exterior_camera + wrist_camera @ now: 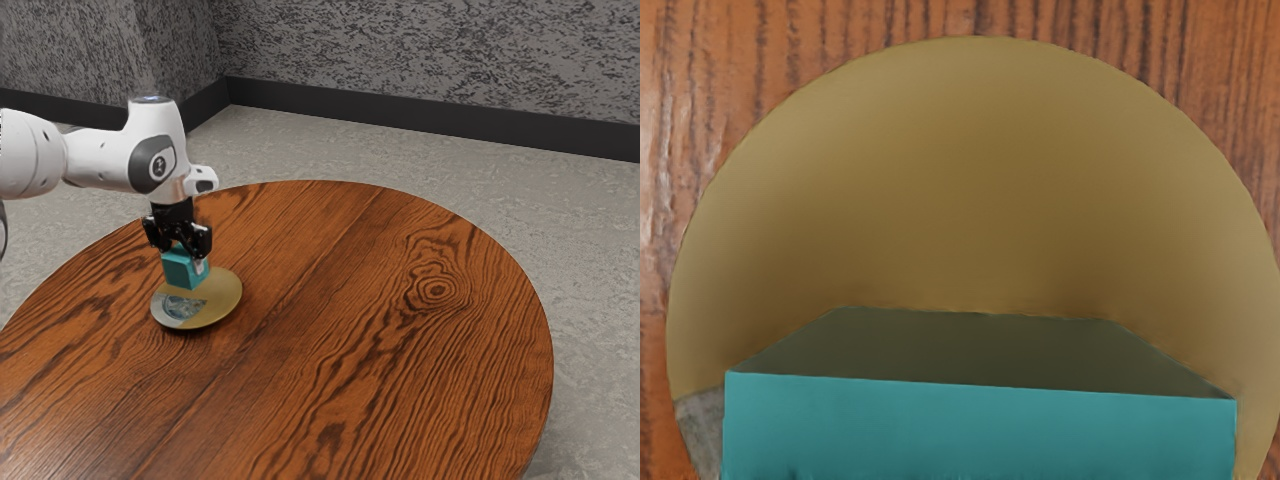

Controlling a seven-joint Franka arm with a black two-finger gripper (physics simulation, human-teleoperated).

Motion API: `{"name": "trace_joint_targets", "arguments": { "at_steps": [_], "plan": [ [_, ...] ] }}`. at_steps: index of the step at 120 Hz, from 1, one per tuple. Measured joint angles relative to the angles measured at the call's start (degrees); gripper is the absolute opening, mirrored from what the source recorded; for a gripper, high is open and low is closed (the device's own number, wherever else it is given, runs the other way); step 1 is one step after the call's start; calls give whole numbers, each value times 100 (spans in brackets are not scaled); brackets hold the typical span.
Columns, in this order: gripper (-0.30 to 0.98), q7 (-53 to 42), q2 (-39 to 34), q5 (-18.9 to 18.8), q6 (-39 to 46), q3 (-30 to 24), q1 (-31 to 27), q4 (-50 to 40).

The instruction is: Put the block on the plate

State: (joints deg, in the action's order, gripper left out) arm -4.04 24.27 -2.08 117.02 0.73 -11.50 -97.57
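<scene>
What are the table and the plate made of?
The table looks like polished reddish-brown wood: you can see dark wavy grain and a round knot. The plate is harder to tell. Its gold part looks smooth and softly shiny, so maybe metal or glazed pottery, and it has a gray patterned part too.

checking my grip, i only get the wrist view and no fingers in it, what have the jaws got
Observer: The jaws look closed on the teal block, with one finger against its side.
Operator: ok and where's the plate on the table, near the edge?
Observer: The plate lies wholly inside the rim of the round table.
Operator: which way does the arm come in
Observer: The white arm reaches in from the exterior view's left.
</scene>
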Motion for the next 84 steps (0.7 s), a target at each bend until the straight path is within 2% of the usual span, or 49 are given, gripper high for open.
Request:
{"name": "trace_joint_targets", "arguments": {
  "at_steps": [17,37,54,71,84],
  "plan": [
    [53,-27,-8,81,106,2,-1,-70],
    [61,-50,-177,107,155,0,4,-98],
    [65,36,-818,190,111,-73,372,-192],
    [67,166,-1732,24,-215,-89,877,-307],
    [67,245,-2257,-98,-449,-91,1016,-536]
  ]
}}
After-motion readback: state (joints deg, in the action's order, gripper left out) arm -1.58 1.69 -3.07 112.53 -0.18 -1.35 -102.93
